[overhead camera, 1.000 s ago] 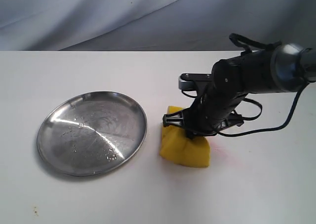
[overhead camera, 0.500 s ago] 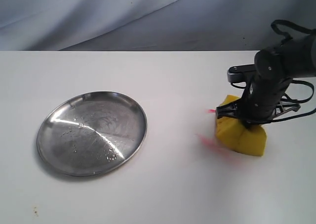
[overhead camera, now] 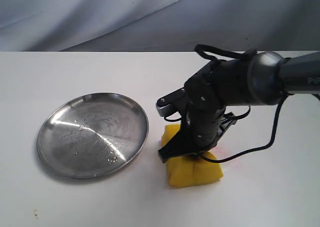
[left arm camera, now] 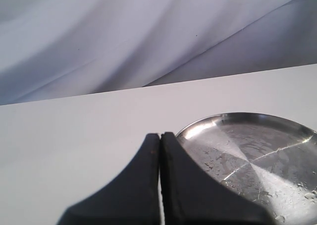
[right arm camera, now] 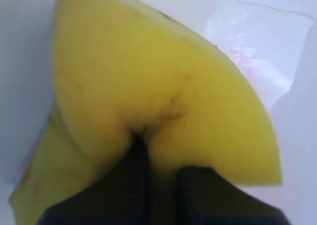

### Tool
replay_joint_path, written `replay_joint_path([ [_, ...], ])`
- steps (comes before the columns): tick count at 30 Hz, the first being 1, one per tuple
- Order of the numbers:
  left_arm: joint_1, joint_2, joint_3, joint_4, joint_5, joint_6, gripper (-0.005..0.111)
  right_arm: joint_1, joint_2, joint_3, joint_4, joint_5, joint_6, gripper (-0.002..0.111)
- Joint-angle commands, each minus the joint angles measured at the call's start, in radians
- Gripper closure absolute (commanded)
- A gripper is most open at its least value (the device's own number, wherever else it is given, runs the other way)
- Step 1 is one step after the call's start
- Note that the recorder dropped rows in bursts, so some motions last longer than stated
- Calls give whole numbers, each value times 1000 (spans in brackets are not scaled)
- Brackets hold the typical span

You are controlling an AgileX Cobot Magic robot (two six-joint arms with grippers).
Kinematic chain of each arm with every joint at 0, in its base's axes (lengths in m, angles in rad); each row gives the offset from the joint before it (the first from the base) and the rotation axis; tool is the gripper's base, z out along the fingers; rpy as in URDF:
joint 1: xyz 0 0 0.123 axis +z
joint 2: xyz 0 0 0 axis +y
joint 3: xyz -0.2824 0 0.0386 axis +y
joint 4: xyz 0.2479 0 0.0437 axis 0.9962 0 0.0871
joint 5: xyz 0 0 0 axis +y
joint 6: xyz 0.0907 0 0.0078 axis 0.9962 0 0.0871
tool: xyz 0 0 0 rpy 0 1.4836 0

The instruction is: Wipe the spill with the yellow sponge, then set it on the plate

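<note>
From my station, the exterior camera shows the sponge [overhead camera: 193, 173] lying on the white table [overhead camera: 75, 202], at roughly 3 o'clock from the plate [overhead camera: 93, 135] and a touch lower. It sits just beside the plate's rim without touching it. The right arm [overhead camera: 225, 94] reaches in from the 3 o'clock side and bends down over the sponge, covering its upper part; only the lower yellow body and one corner show beneath the black wrist.

On the right wrist camera, the right fingers [right arm camera: 198, 197] are pinched narrowly into the foam. They have a firm hold of the sponge [right arm camera: 148, 76], and the yellow bulges out on both sides of them with a deep crease where they bite in. Just past the far edge of the sponge I can see the spill [right arm camera: 267, 31] as a pale, glossy wet patch on the table, with some faint pink streaks [right arm camera: 247, 54] across it. In the exterior view a faint pink tinge marks the table at the sponge's 3 o'clock edge.

On the left wrist camera, the left fingers [left arm camera: 148, 185] are pressed flat together with nothing between them. They hang clear above the table, near the plate [left arm camera: 257, 150], whose scratched steel face carries a few droplets. A grey cloth [overhead camera: 150, 17] hangs behind the table at 12 o'clock.
</note>
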Motion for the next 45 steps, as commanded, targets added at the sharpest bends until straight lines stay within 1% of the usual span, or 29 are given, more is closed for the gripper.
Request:
replay_joint_path([
  [1,1,-3,-3,1,-7,-8,107,31,24,-54,64,3,-9,108],
  [4,1,-3,-3,1,-7,-8,107,5,26,-111,6,21,16,108],
  [8,1,-3,-3,1,-7,-8,107,-67,57,-172,-74,68,79,108],
  [16,1,-3,-3,1,-7,-8,107,-233,166,-237,-78,202,90,108],
  [20,1,-3,-3,1,-7,-8,107,-279,118,-157,-150,168,160,108],
  [24,1,-3,-3,1,-7,-8,107,-302,57,-54,-189,123,170,108],
  [27,1,-3,-3,1,-7,-8,107,-299,23,-10,-161,117,144,108],
  [29,1,-3,-3,1,-7,-8,107,-273,11,4,-97,109,85,108],
  [32,1,-3,-3,1,-7,-8,107,-199,9,7,24,97,-12,108],
  [33,1,-3,-3,1,-7,-8,107,-157,11,7,53,77,-34,108],
  [36,1,-3,-3,1,-7,-8,107,-66,11,0,87,-13,-47,108],
  [39,1,-3,-3,1,-7,-8,107,-20,11,-21,107,-76,-47,108],
  [41,1,-3,-3,1,-7,-8,107,-19,22,-78,105,-69,-60,108],
  [43,1,-3,-3,1,-7,-8,107,-54,65,-149,43,10,-63,108],
  [45,1,-3,-3,1,-7,-8,107,-112,112,-192,-40,72,-45,108],
])
